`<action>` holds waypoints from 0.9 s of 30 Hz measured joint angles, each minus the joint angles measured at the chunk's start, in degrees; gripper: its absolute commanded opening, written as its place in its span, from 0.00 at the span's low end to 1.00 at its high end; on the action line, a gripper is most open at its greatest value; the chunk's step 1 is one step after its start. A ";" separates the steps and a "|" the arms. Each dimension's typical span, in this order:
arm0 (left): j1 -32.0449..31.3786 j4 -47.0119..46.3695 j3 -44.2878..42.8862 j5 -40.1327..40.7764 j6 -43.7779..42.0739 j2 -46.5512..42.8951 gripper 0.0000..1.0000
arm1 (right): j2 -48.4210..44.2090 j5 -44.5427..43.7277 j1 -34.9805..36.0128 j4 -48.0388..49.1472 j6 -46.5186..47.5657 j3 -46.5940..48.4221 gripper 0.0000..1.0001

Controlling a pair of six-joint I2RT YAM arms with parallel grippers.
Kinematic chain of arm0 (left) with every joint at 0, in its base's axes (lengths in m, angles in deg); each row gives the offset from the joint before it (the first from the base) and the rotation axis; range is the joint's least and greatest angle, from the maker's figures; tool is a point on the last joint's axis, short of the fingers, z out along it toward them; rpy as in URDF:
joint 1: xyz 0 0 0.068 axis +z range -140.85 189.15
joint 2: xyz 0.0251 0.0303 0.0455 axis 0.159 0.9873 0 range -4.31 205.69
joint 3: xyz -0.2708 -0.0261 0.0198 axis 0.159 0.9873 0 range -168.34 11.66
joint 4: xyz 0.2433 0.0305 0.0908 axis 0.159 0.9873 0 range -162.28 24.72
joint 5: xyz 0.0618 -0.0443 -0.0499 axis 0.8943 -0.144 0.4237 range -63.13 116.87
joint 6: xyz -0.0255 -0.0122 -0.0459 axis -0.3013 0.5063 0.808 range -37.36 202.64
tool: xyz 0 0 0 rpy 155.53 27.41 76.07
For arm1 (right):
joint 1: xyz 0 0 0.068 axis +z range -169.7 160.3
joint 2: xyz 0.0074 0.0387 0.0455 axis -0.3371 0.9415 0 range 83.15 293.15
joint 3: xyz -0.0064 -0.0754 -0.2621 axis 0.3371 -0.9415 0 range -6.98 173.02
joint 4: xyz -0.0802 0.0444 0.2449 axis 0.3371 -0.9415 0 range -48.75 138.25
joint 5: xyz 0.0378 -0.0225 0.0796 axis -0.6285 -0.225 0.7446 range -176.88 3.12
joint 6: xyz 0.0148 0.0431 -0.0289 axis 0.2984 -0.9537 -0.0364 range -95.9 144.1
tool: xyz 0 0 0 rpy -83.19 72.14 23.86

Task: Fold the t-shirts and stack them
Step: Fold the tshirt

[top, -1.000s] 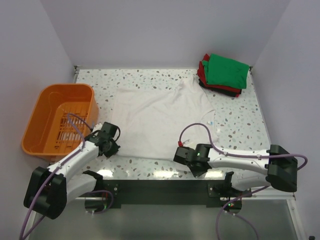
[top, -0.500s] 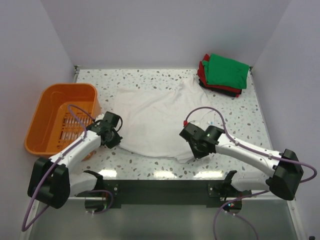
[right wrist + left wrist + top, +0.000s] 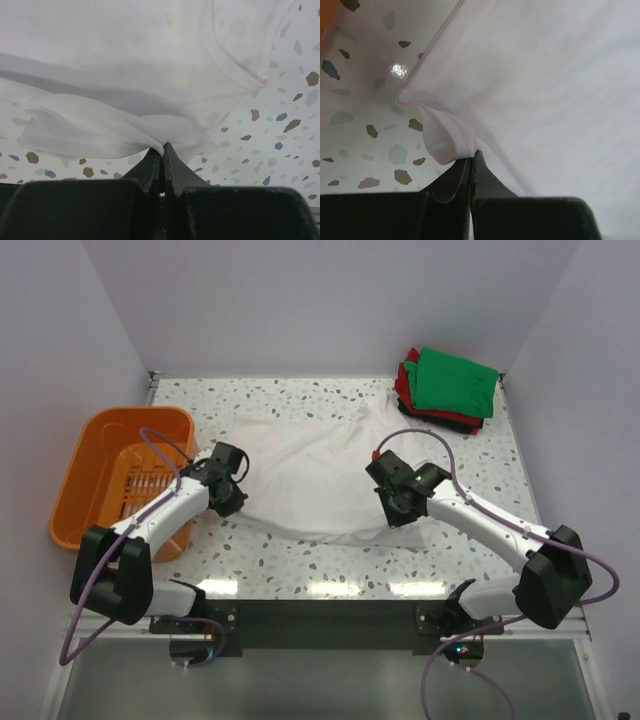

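An off-white t-shirt (image 3: 310, 465) lies spread on the speckled table (image 3: 300, 560), its near part lifted and folded back. My left gripper (image 3: 232, 502) is shut on the shirt's near left corner (image 3: 447, 142). My right gripper (image 3: 403, 512) is shut on the shirt's near right hem (image 3: 100, 130). A folded stack with a green shirt (image 3: 455, 382) on top of red and dark shirts (image 3: 408, 390) sits at the far right corner.
An orange plastic basket (image 3: 75, 475) stands at the left edge, close to my left arm. White walls close the back and both sides. Bare speckled table (image 3: 320, 565) lies between the shirt and the near edge.
Both grippers moved away from the near edge toward the back, pulling the shirt's near hem with them; more bare table now shows in front of the shirt.
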 measured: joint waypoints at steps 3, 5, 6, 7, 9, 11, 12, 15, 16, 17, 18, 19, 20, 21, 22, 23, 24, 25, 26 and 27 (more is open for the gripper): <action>0.42 -0.28 -2.25 0.39 -0.15 2.05 0.00 | 1.44 -0.11 -2.27 1.07 1.33 1.60 0.00; 0.61 -0.42 -3.23 0.55 -0.24 3.21 0.00 | 2.29 -0.09 -3.78 1.90 2.38 2.43 0.00; 0.74 -0.42 -3.78 0.59 -0.31 3.93 0.00 | 2.82 -0.11 -4.55 2.36 2.91 2.80 0.00; 0.83 -0.37 -4.37 0.72 -0.42 4.70 0.00 | 3.30 -0.09 -5.29 2.89 3.37 3.15 0.00; 1.05 -0.35 -5.66 0.94 -0.44 6.19 0.00 | 4.15 -0.09 -6.62 3.69 4.22 3.85 0.00; 1.22 -0.39 -6.88 1.27 -0.44 7.45 0.00 | 5.07 -0.07 -8.11 5.05 5.38 4.61 0.00; 1.31 -0.44 -7.37 1.44 -0.44 7.98 0.00 | 5.53 -0.07 -8.83 5.73 5.95 5.09 0.00; 1.62 -0.39 -8.72 1.92 -0.44 9.42 0.00 | 7.34 0.37 -10.54 7.65 8.00 6.73 0.00; 1.79 -0.44 -9.22 2.10 -0.44 10.05 0.00 | 8.22 0.37 -10.97 8.57 8.92 7.37 0.00; 1.92 -0.50 -9.57 2.14 -0.44 10.58 0.00 | 9.25 0.42 -11.34 9.40 9.84 8.00 0.00; 2.10 -0.50 -9.97 2.21 -0.42 11.23 0.00 | 10.23 0.35 -11.61 9.97 10.40 8.48 0.00; 2.29 -0.59 -10.21 2.29 -0.42 11.78 0.00 | 11.54 0.35 -11.96 10.40 11.08 9.25 0.00; 2.43 -0.57 -10.45 2.47 -0.42 12.31 0.00 | 12.98 0.35 -12.22 10.86 11.65 10.03 0.00; 2.58 -0.63 -10.60 2.62 -0.39 12.81 0.00 | 14.25 0.42 -12.52 11.50 12.13 10.58 0.00; 2.69 -0.63 -10.73 2.71 -0.39 13.16 0.00 | 15.32 0.46 -12.85 12.09 12.66 10.95 0.00; 2.80 -0.70 -10.86 2.80 -0.37 13.62 0.00 | 16.02 0.50 -13.20 12.44 13.07 11.21 0.00; 2.93 -0.72 -11.04 2.82 -0.37 14.08 0.00 | 16.81 0.63 -13.66 13.07 13.57 11.43 0.00; 2.99 -0.79 -11.26 2.89 -0.33 14.56 0.00 | 17.57 0.74 -14.12 13.70 14.08 11.69 0.00; 3.04 -0.81 -11.47 2.99 -0.28 14.99 0.00 | 18.12 0.83 -14.47 14.01 14.47 12.04 0.00; 3.06 -0.83 -11.69 3.10 -0.15 15.47 0.05 | 18.93 0.92 -14.88 14.49 14.93 12.52 0.00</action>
